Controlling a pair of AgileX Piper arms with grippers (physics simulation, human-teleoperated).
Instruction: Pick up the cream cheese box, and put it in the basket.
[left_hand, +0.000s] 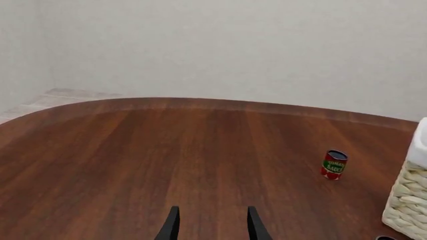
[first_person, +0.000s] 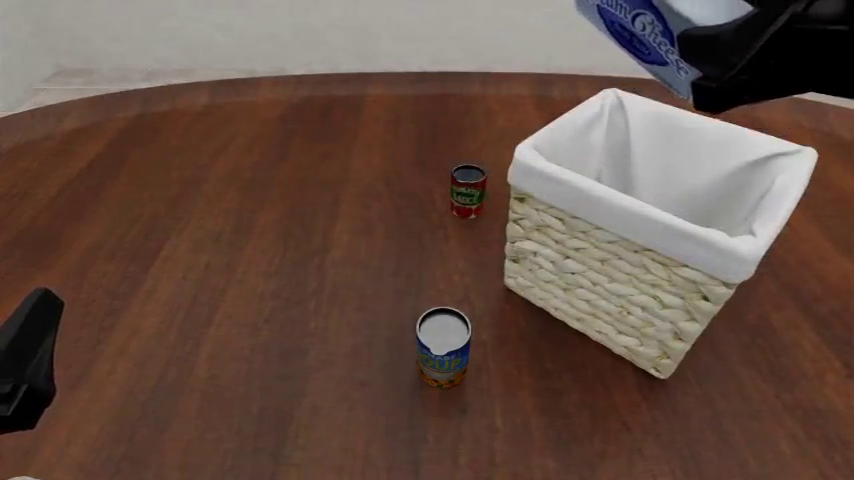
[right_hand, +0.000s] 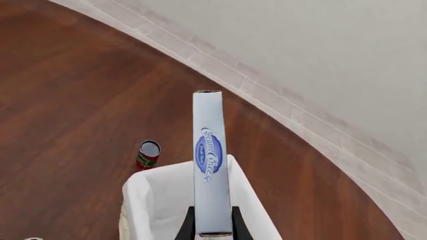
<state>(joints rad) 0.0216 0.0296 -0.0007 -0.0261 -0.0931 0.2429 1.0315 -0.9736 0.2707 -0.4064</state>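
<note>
In the left wrist view we see the left gripper (left_hand: 211, 225) with its two dark fingers spread apart and nothing between them, hanging over bare brown table (left_hand: 133, 160); a red tomato sauce can (left_hand: 334, 164) stands upright farther out on the wood, and a corner of the basket (left_hand: 408, 210) shows at the edge of the picture, well apart from the fingers. In the front view we find the basket (first_person: 627, 275) standing on the right half of the table (first_person: 200, 220), its white cloth liner (first_person: 721, 245) folded over the rim; the cream cheese box (first_person: 638, 30) is up in the air above the basket's far rim, tilted, clamped in the right gripper (first_person: 714, 55); the red can (first_person: 467, 191) stands just left of the basket, a blue and orange can (first_person: 443, 347) stands nearer to us, in front of the basket's left corner; a dark part of the left arm (first_person: 27, 360) sits low at the left edge. In the right wrist view we look along the box (right_hand: 211, 165), held narrow edge up between the right gripper's (right_hand: 212, 227) fingers, which are closed on its sides; below it lies the open basket (right_hand: 153, 200), with the red can (right_hand: 148, 154) standing just outside its wall.
</note>
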